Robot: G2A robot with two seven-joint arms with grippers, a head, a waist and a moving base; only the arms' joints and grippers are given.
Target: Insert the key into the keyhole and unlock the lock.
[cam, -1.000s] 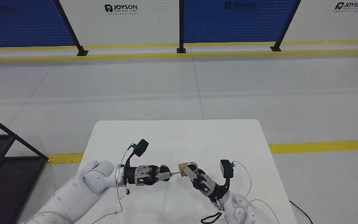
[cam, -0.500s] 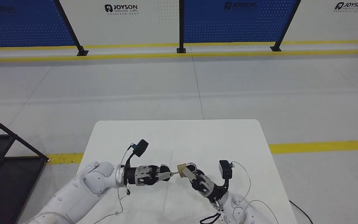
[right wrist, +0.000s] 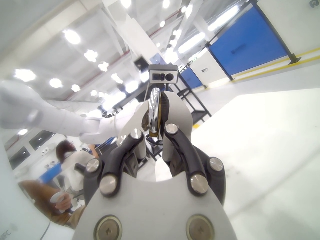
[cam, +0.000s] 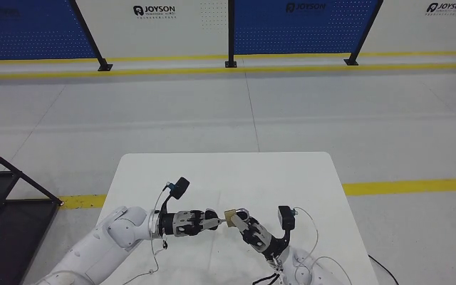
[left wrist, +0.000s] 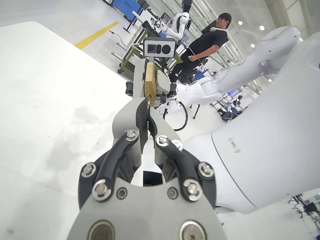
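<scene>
A small brass padlock [cam: 231, 214] is held above the middle of the white table [cam: 285, 171], with my right gripper [cam: 239, 221] shut on it. In the right wrist view the padlock's silver shackle [right wrist: 153, 111] sits between the fingers of my right gripper [right wrist: 157, 101]. My left gripper [cam: 215, 221] faces it from the left, shut on the key [cam: 223, 221]. In the left wrist view my left gripper [left wrist: 146, 104] holds the key's tip [left wrist: 150, 99] at the bottom face of the padlock [left wrist: 149, 81]. How far the key is in the keyhole is hidden.
Bare table surface lies all round the two grippers. A black frame [cam: 18, 189] stands off the table's left side. Blue and white barrier panels [cam: 299, 25] line the far floor.
My right gripper and the padlock have shifted slightly left, closer onto the key. The left gripper has barely moved.
</scene>
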